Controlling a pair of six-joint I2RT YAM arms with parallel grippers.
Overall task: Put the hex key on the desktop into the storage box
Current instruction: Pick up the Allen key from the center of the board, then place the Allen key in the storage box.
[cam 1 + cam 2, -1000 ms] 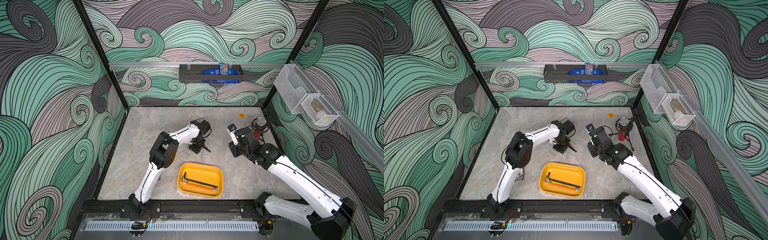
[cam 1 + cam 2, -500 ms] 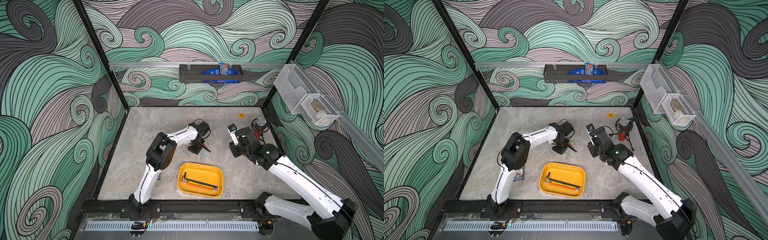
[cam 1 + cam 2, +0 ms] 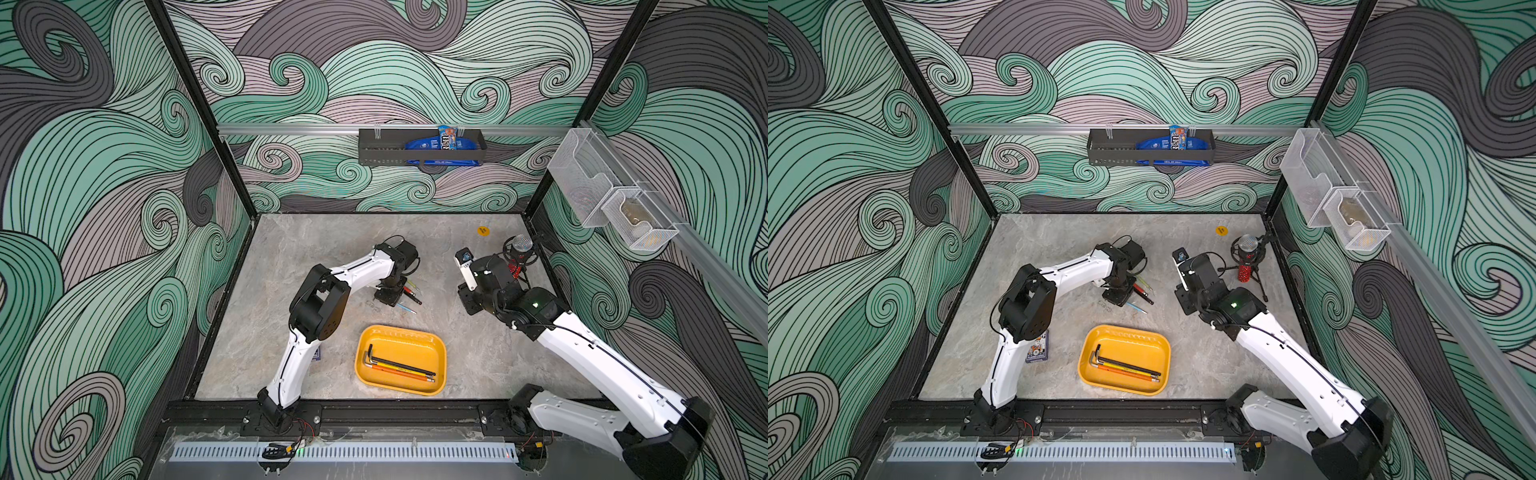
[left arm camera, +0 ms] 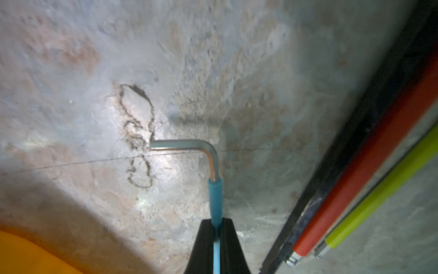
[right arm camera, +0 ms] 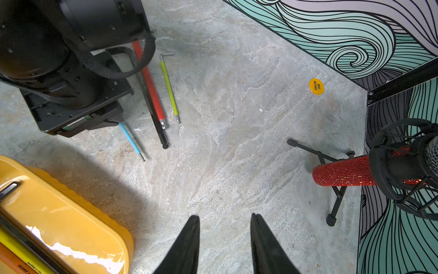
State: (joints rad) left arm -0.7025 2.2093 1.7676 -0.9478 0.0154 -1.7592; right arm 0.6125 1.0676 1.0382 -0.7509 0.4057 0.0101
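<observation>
**Blue hex key clamped just past the storage box**

Nearest the arm bases, at the desk's [image 3: 316, 249] 6 o'clock, sits the storage box [image 3: 405, 347]. It holds three long hex keys [image 3: 399, 368], black, yellow and orange, lying side by side.

At 12 o'clock from the box, about mid-desk, the left gripper [image 4: 216, 224] points down with its jaws pressed tight on the sleeve of the blue hex key [image 4: 215, 197]. The key's bare bent end sticks out ahead and seems to rest on the desk, though the wrist view does not settle that.

Just beside it, toward 1 o'clock, a black key [image 5: 162, 137], a red key [image 5: 151, 90] and a lime key [image 5: 168, 85] lie loose and nearly parallel.

At 3 o'clock from the left gripper, the right gripper [image 5: 224, 215] hovers over bare desk, jaws apart and holding nothing.

Farther back, at 2 o'clock, a red microphone [image 5: 343, 174] stands on a tripod, with a round yellow sticker [image 5: 316, 86] beyond it. A black wall basket [image 3: 386, 147] hangs on the back wall at 12 o'clock.
</observation>
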